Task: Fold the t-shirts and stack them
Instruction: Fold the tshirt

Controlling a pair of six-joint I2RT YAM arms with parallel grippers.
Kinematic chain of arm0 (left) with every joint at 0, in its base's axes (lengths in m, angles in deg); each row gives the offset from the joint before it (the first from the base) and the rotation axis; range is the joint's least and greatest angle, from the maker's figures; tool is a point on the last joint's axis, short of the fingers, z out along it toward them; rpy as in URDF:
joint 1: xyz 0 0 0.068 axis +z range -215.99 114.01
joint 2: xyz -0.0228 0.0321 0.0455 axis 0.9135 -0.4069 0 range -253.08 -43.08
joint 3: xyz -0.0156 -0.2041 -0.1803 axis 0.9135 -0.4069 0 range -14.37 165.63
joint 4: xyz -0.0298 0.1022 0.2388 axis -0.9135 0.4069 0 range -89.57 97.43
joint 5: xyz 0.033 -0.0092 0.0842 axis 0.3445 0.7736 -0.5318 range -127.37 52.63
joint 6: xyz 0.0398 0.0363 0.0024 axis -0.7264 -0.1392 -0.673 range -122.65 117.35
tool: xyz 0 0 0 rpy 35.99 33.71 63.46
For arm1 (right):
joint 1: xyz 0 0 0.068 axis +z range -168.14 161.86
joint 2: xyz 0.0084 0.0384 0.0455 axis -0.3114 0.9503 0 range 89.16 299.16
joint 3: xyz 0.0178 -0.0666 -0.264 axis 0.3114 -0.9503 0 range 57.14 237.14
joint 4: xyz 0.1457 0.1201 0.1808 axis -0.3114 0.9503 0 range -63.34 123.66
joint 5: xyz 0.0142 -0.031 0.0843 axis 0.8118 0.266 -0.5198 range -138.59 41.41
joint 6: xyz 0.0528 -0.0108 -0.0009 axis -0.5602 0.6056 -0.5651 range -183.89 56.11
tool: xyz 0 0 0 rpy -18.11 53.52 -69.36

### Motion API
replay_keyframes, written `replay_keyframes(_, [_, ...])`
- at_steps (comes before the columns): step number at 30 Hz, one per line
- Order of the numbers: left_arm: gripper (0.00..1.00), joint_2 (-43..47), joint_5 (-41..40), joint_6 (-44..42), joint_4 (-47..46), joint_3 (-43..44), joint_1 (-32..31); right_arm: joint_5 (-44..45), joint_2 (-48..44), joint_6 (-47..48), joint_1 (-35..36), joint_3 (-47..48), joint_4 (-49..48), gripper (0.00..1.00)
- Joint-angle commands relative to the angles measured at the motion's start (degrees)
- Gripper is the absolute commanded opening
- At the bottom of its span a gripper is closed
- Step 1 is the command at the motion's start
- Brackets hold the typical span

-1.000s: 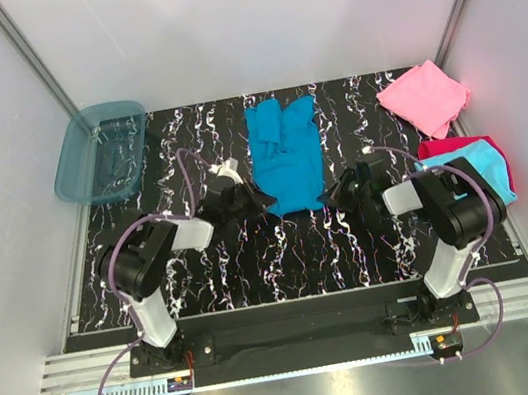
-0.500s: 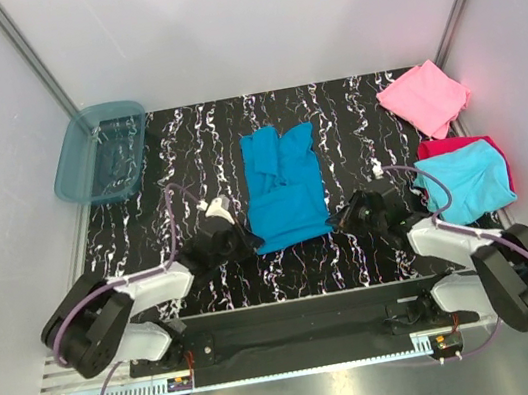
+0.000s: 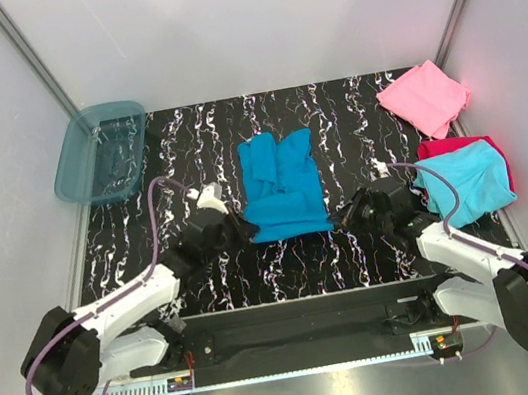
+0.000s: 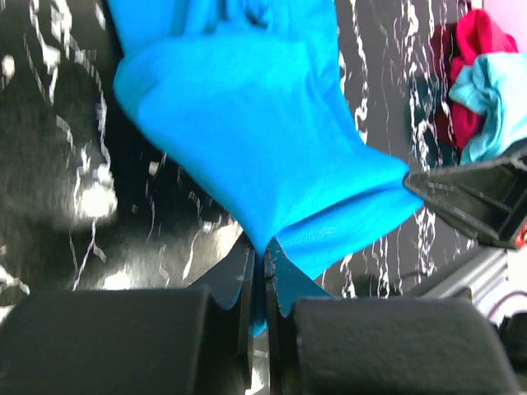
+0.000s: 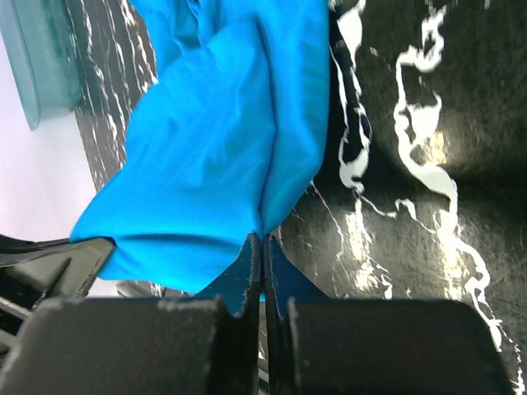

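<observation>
No legible text, brand, number or sign in any view; the small coloured tag (image 3: pixel 181 382) and the ticked strip (image 3: pixel 302 364) on the near rail are too small to read.

Teal-blue t-shirt (image 3: pixel 282 186): mid tabletop (image 3: pixel 351 112), a long band of doubled cloth running from the near edge toward the far edge. Far end is rumpled, in two lobes, and rests on the surface. Near hem is stretched straight and looks slightly raised. Its two near corners are pinched, one in the left claw (image 3: pixel 239 230) and one in the right claw (image 3: pixel 346 214), both clamped tight on the cloth.

Pink t-shirt (image 3: pixel 422 96): far right corner, folded to a rough square, lying flat, turned cornerwise.

Light cyan t-shirt (image 3: pixel 464 182): at the right edge, folded, lying on top of the magenta-red t-shirt (image 3: pixel 443 146). Only the far and right margins of the magenta-red one show. This stack is near the pink one, touching that one's near corner.
</observation>
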Motion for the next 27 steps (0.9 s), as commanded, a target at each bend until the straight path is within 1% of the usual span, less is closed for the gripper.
replay_keyframes(1, [0.06, -3.6, -6.7, -4.1, 4.6, 7.2, 0.5, 6.1, 0.0, 0.6, -0.7, 5.2, 2.2, 0.0])
replay_keyframes(2, [0.06, -6.1, -6.7, -4.4, 4.8, 10.4, 0.6, 6.3, 0.6, 0.7, -0.6, 8.2, 2.1, 0.0])
replay_keyframes(3, [0.06, -7.3, -6.8, -4.8, 4.8, 11.8, 0.6, 6.5, 1.2, 1.1, -0.7, 10.0, 2.1, 0.0])
replay_keyframes(4, [0.06, -8.4, -6.9, -5.6, 4.8, 15.2, 0.6, 7.0, 3.0, 1.8, -0.7, 11.8, 2.1, 0.0])
replay_keyframes(5, [0.06, -10.4, -7.2, -6.0, 6.4, 17.1, 0.6, 7.2, 4.0, 2.2, -0.6, 15.4, 2.2, 0.0])
replay_keyframes(7, [0.06, -12.5, -8.2, -7.4, 8.2, 21.7, 0.7, 8.1, 6.8, 3.5, -0.6, 18.8, 2.4, 0.0])
replay_keyframes(8, [0.06, -13.0, -8.3, -7.9, 8.9, 23.1, 1.0, 8.3, 7.7, 3.7, -0.7, 22.0, 2.4, 0.0])
replay_keyframes(13, [0.06, -16.4, -8.5, -10.4, 11.0, 28.9, 3.8, 8.1, 14.6, 4.8, -1.0, 31.2, 2.5, 0.0])
replay_keyframes(16, [0.06, -19.6, -8.2, -11.9, 11.1, 31.1, 7.2, 8.0, 17.8, 5.1, -1.7, 34.6, 2.4, 0.0])
replay_keyframes(17, [0.06, -20.3, -7.5, -12.2, 11.0, 31.6, 9.3, 7.7, 18.5, 5.1, -2.1, 35.3, 2.4, 0.0])
replay_keyframes(21, [0.07, -25.1, -7.0, -14.4, 11.1, 35.9, 13.3, 6.3, 23.5, 5.3, -5.5, 38.6, 2.2, 0.0])
replay_keyframes(24, [0.08, -30.3, -5.3, -15.5, 11.8, 40.9, 15.9, 5.0, 27.2, 5.1, -8.3, 40.9, 1.6, 0.0])
replay_keyframes(25, [0.08, -33.2, -4.8, -15.8, 11.8, 43.7, 16.6, 4.3, 28.2, 4.9, -8.9, 42.0, 0.9, 0.0])
replay_keyframes(27, [0.09, -36.2, -3.2, -16.8, 12.6, 48.3, 17.1, 3.5, 31.5, 5.0, -9.8, 43.5, 0.8, 0.0])
